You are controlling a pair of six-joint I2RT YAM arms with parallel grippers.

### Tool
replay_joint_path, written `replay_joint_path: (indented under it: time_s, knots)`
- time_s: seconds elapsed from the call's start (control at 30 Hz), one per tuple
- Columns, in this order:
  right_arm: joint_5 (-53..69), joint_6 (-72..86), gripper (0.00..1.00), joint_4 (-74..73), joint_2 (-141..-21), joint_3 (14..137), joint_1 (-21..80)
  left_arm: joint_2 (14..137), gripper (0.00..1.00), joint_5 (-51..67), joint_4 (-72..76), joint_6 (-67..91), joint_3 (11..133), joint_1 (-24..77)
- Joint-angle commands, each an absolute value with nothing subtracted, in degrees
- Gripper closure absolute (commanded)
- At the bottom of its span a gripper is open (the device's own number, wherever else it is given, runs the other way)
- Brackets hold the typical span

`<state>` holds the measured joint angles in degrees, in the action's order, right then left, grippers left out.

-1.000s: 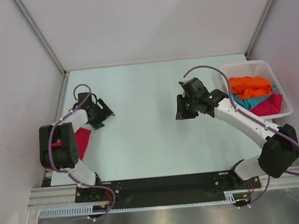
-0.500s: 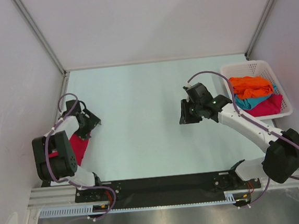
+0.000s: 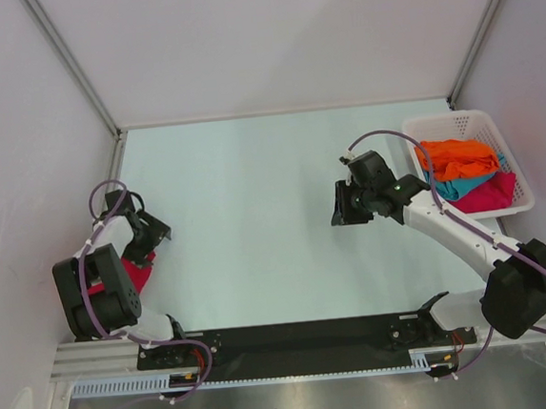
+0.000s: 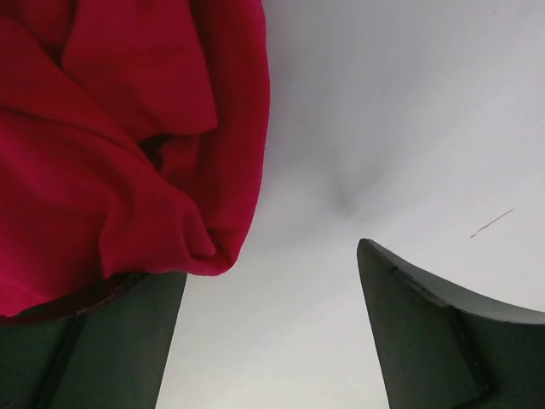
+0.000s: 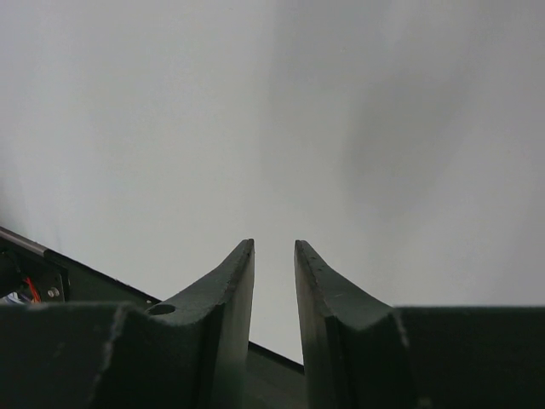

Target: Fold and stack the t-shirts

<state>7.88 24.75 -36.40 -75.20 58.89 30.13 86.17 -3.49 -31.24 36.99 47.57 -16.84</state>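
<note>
A crimson red t-shirt (image 3: 137,273) lies crumpled at the table's left edge, mostly hidden under my left arm. In the left wrist view its folds (image 4: 111,145) fill the upper left and drape over the tip of one finger (image 4: 94,341). My left gripper (image 3: 149,234) (image 4: 272,264) is wide open, with only bare table between the jaws. My right gripper (image 3: 341,204) (image 5: 274,244) hovers over mid-table with a narrow gap between its jaws and nothing in it. An orange t-shirt (image 3: 455,158), a teal one (image 3: 454,188) and another red one (image 3: 493,193) lie bunched in the basket.
The white slatted basket (image 3: 457,118) stands at the table's right edge, just right of my right arm. Grey walls with metal posts (image 3: 69,64) close in the left, back and right sides. A black rail (image 3: 304,338) runs along the near edge.
My left gripper has swung left and toward the near edge, ending over the crimson shirt by the left wall. The right gripper has drifted slightly to the right.
</note>
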Motion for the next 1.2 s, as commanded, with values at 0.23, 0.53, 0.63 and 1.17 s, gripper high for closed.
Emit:
replay_joint_path:
  time_s: [0.23, 0.53, 0.63, 1.17]
  knots:
    - [9.8, 23.8, 0.69, -33.8, -74.7, 59.9, 29.4, 88.7, 0.14, -2.9, -30.6, 36.6, 50.1, -17.7]
    - [9.8, 24.3, 0.69, -34.0, -75.8, 61.4, 29.4, 94.1, 0.14, -4.0, -30.2, 36.9, 56.2, -17.8]
    - [9.6, 24.4, 0.69, -34.4, -75.8, 61.6, 29.5, 95.8, 0.14, -4.5, -31.1, 36.7, 59.4, -18.5]
    - [9.0, 25.1, 0.69, -35.0, -76.5, 63.6, 31.3, 93.9, 0.14, -1.0, -31.7, 31.7, 70.7, -11.2]
